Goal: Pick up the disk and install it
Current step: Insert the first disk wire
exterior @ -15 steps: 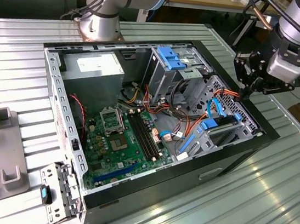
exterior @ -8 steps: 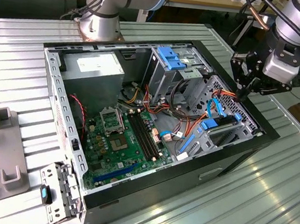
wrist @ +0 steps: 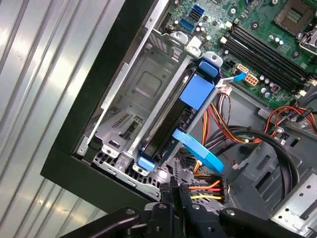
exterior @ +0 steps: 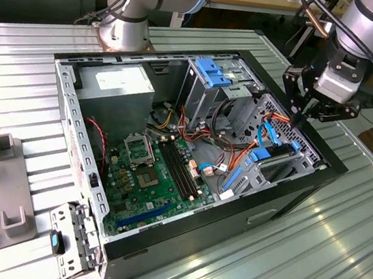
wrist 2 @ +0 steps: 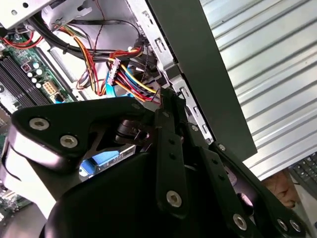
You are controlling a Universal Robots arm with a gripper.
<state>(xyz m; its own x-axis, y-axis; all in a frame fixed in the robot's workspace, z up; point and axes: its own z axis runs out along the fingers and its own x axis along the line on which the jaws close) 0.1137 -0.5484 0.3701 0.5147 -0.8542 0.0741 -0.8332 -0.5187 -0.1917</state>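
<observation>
One tool [exterior: 298,118] (closed, holding cable) above disk [wrist: 168,124]

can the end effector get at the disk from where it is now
Probably yes. The end effector hangs over the open computer case near the disk, which sits in its metal bay with blue rails exposed. A blue ribbon cable and coloured power wires crowd one end.
</observation>
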